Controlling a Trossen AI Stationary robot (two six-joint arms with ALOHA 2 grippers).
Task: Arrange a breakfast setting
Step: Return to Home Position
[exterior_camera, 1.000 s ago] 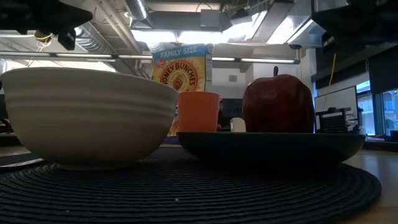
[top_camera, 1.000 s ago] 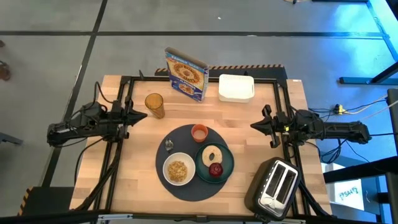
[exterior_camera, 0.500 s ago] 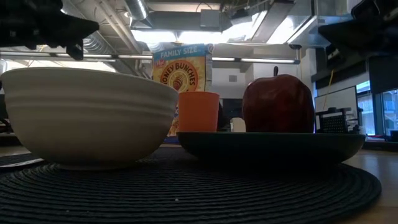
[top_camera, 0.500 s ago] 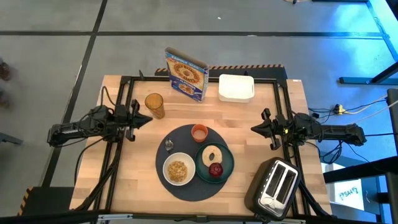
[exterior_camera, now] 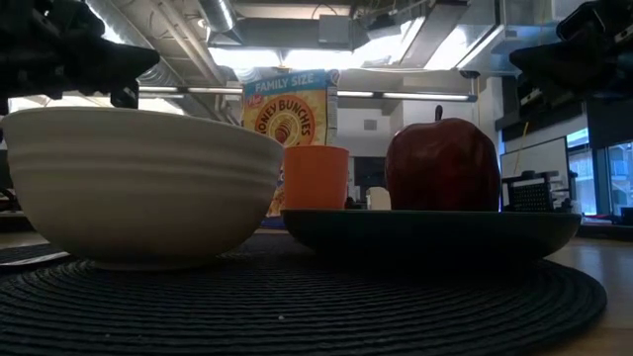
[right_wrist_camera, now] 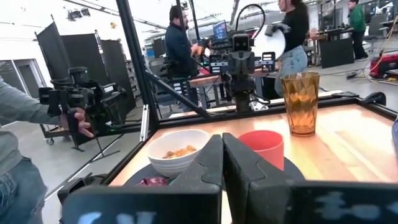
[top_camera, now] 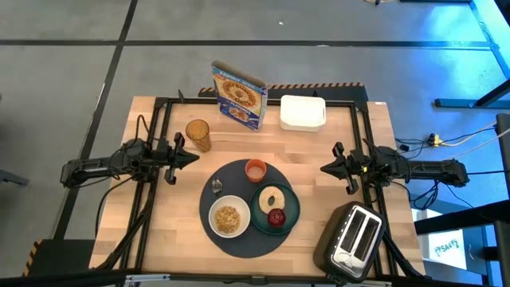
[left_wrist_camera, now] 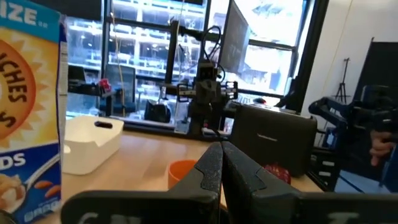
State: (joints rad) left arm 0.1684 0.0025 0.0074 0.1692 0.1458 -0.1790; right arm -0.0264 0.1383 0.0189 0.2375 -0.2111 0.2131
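Observation:
A round dark grey mat (top_camera: 239,239) lies at the table's near middle. On it stand a white bowl (top_camera: 229,217) of brown cereal (top_camera: 229,218), a dark green plate (top_camera: 290,206) with a bagel (top_camera: 272,198) and a red apple (top_camera: 276,217), and a small orange cup (top_camera: 255,170). My left gripper (top_camera: 191,156) hovers left of the mat, shut and empty, pointing toward the table's right. My right gripper (top_camera: 323,168) hovers right of the mat, shut and empty, pointing toward the table's left.
An amber glass (top_camera: 198,134), a cereal box (top_camera: 238,96) and a white tub (top_camera: 303,112) stand toward the far edge. A toaster (top_camera: 355,237) sits at the near right corner. A small metal thing (top_camera: 216,186) rests on the mat. People stand beyond the table (right_wrist_camera: 180,46).
My left gripper has moved toward the table's near edge and a little toward the right, and it shows lower in the low view. My right gripper has shifted slightly toward the near edge. Both stay shut. Nothing on the mat has moved.

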